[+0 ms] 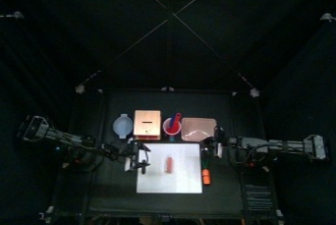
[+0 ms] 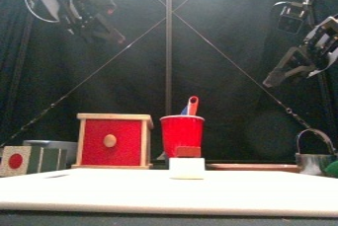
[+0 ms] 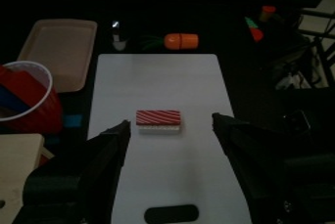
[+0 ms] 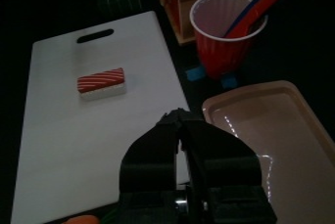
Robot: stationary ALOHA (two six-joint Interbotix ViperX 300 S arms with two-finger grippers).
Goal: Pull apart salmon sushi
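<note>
The salmon sushi [image 3: 161,119] lies untouched on the white board [image 3: 157,81]. Left hand [image 3: 170,140] spread, right hand [image 4: 183,135] pressed together (idle). Risk: an off-centre pinch pushes the piece away.

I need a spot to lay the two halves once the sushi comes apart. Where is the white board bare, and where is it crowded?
The white board is bare all around the salmon sushi, which lies alone near its middle. Widest patches: between sushi and handle slot, and toward the opposite end. Crowded off its edges: red cup, wooden box, tan tray.
</note>
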